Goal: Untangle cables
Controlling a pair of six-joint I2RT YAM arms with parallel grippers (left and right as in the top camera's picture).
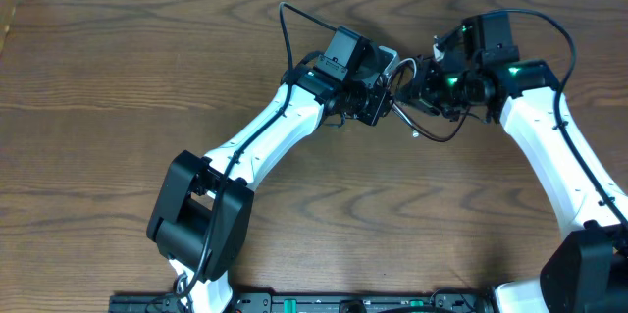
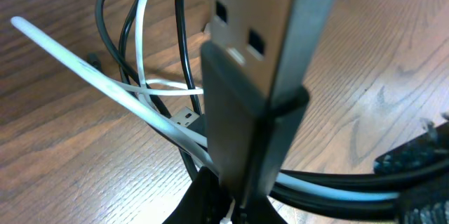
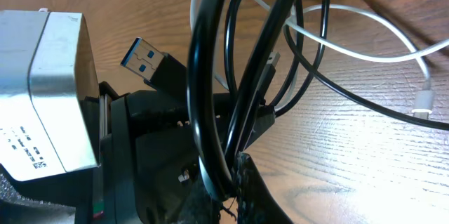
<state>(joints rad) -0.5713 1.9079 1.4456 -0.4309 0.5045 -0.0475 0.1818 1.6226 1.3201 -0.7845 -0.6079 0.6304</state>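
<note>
Left claw (image 1: pixel 383 103) pinches the black USB plug (image 2: pixel 256 76) of the thin black and white cables (image 3: pixel 202 90); right claw (image 1: pixel 424 90) clamps their black loops over brown wooden surface (image 1: pixel 118 78).

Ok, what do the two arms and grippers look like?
Both arms, left and right, have white links with bulky black joint housings. Thick black wires run along each. Green lights glow near both wrists. The left gripper and right gripper are black; a silver block with small print is mounted at the left one.
</note>
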